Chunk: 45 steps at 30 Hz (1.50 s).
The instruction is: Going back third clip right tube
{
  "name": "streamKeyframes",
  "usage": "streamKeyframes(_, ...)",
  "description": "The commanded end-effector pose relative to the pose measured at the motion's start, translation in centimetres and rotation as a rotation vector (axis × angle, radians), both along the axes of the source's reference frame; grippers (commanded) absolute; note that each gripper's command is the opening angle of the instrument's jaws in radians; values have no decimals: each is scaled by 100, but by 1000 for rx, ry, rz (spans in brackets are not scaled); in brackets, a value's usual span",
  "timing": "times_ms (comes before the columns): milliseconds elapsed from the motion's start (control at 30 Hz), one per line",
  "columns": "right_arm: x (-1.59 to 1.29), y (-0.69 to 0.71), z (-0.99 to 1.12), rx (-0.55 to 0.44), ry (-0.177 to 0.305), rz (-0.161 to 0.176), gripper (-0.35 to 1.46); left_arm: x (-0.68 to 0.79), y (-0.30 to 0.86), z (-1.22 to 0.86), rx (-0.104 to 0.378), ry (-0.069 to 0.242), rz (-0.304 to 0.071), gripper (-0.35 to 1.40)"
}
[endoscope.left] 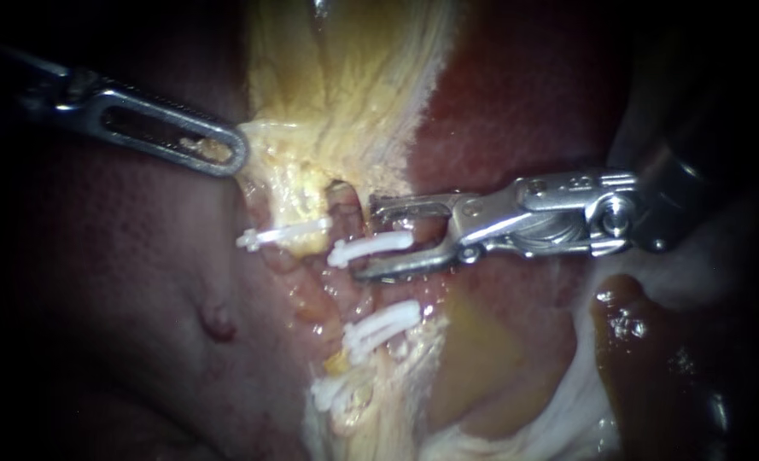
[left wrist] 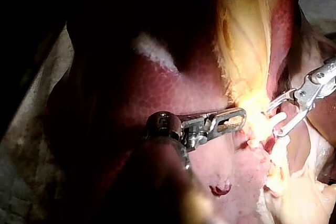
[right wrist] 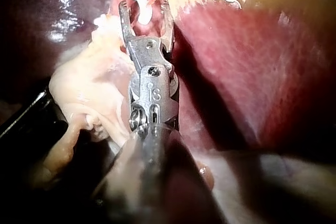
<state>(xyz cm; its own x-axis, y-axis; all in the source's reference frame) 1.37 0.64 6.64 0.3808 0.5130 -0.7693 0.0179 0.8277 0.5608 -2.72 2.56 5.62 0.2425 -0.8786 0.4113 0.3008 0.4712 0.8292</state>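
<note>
Found third clip [endoscope.left: 370, 248] seated across right tube [endoscope.left: 343, 201], lying between the wide-parted jaws of right instrument [endoscope.left: 366, 239], neither jaw gripping it. Noted left instrument [endoscope.left: 236, 155] clamped on yellow tissue [endoscope.left: 298, 175], holding it taut. Judged clipping done; remained only to draw the open jaws clear.

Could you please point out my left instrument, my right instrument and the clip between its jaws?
Left instrument [endoscope.left: 236, 156]: endoscope view, its tip.
Right instrument [endoscope.left: 364, 238]: endoscope view, between its open jaw tips.
Clip [endoscope.left: 374, 247]: endoscope view, its white middle.
</note>
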Motion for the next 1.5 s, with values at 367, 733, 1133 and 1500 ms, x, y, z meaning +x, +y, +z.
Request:
streamKeyframes(367, -79, 9, -41, -132, 7, -17, 50, 1, 0, 0, 0, 0, 0, -35)
streamKeyframes(733, -101, 5, -54, -143, 11, -27, 50, -3, -3, 7, -4, 8, 1, -35)
streamKeyframes(1133, -102, 3, -56, -141, 16, -33, 50, -53, -31, 64, -1, 35, 61, -35)
streamKeyframes(1500, -102, 2, -57, -141, 16, -33, 50, -68, -33, 76, 9, 34, 63, -35)
